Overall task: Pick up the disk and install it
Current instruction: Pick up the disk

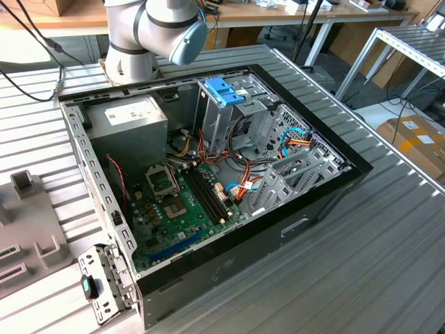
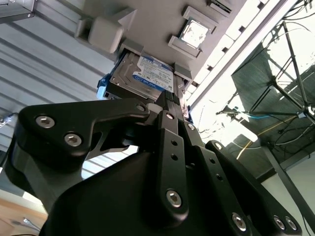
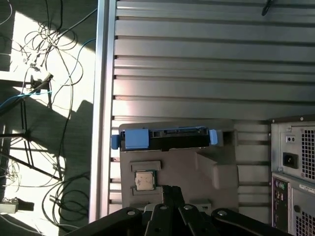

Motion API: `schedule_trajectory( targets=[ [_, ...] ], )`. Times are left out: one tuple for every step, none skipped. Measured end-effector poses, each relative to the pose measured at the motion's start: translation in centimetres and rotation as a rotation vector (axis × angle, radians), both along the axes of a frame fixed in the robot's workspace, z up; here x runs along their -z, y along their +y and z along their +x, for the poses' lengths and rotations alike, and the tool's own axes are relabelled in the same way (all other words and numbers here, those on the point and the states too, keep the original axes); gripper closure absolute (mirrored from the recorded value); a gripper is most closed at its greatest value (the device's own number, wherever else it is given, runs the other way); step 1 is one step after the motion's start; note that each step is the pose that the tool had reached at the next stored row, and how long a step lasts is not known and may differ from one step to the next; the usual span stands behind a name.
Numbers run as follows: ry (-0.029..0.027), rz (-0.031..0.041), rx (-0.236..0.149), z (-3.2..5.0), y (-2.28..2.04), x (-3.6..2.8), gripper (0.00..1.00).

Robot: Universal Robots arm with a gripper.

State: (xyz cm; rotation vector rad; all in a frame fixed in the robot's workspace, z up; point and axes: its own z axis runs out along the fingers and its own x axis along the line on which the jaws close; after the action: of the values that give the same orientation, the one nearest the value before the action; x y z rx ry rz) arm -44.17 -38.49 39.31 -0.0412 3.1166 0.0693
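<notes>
Sitting in a slot of the grey fixture [image 3: 206, 172], the disk [image 3: 167, 139] is not held. Its blue side rails stick out at both ends of the slot, and the connector edge faces the camera in the first wrist view. In the second wrist view its white and blue label face shows, tilted. Gripper [image 3: 172, 189]: black fingers pressed together with nothing between them, clear of the disk. In the first wrist view a square chip [image 3: 144, 180], set in a shallow pocket of the fixture, lies between the disk and the gripper. In the second wrist view the gripper's tip overlaps the disk's near edge, so whether they touch cannot be told from there. The fixture rests flat on the slatted metal table [image 3: 197, 59], close to the table's edge. Loose cables [image 3: 44, 73] lie on the floor beyond that edge. Just beside the fixture stands the rear panel of the computer case [image 3: 295, 162]. In the exterior view the case lies open on its side. Inside it are a green motherboard [image 1: 174, 202], a grey power supply box [image 1: 132, 118] and a metal drive cage with a blue plastic top [image 1: 224, 90]. The arm [image 1: 153, 28] is mounted behind the case.
</notes>
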Motion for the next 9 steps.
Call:
schedule_trajectory(
  targets=[
    [0.0, 0.0, -0.002, 0.0, 0.0, 0.0, 0.89],
    [0.0, 0.0, -0.006, 0.0, 0.0, 0.0, 0.89],
    [0.0, 0.0, -0.009, 0.0, 0.0, 0.0, 0.89],
    [0.0, 0.0, -0.011, 0.0, 0.0, 0.0, 0.89],
    [0.0, 0.0, -0.013, 0.0, 0.0, 0.0, 0.89],
    [0.0, 0.0, -0.016, 0.0, 0.0, 0.0, 0.89],
    [0.0, 0.0, -0.019, 0.0, 0.0, 0.0, 0.89],
    [0.0, 0.0, -0.021, 0.0, 0.0, 0.0, 0.89],
    [0.0, 0.0, -0.024, 0.0, 0.0, 0.0, 0.89]
  ],
)
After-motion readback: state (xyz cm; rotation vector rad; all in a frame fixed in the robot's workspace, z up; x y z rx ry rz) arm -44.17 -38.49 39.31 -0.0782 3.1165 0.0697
